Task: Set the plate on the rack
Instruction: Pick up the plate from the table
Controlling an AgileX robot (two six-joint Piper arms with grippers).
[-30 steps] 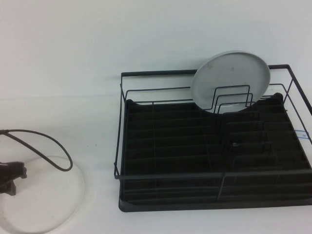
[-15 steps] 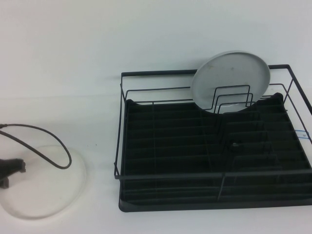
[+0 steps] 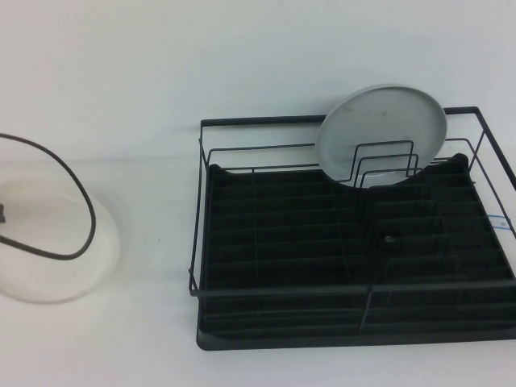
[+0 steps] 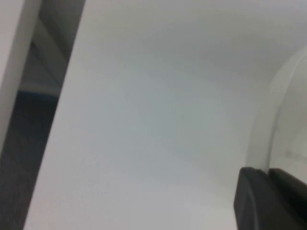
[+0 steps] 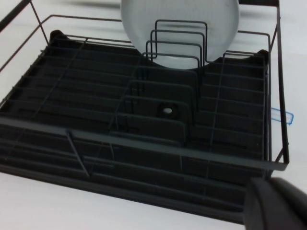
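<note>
White and bare, the desk (image 3: 121,97) fills the high view, matte and even in tone.

Over its left side the plate is held in the air (image 3: 48,250), round, glossy and white, with a low raised rim. It is raised off the desk; being round, it has no long axis to speak of. A dark cable (image 3: 76,201) loops over it.

The left end effector (image 4: 271,199) shows in its wrist view and, barely, at the high view's left edge, as a dark, blocky tip pressed at the plate's rim (image 4: 261,129), so the plate is touching it and curving away beyond it. This end effector is closed, gripping the plate's rim.

The right end effector (image 5: 278,203) shows as a rounded black shape in its wrist view; its opening cannot be told. The rack (image 3: 355,250) sits just ahead of it: rectangular black wire with upright divider loops over a ribbed black drip tray (image 5: 120,124). A duller grey round plate (image 3: 380,133) stands tilted on edge against the loops at the side of the rack farthest from this end effector.

The white plate is well apart from the rack.
</note>
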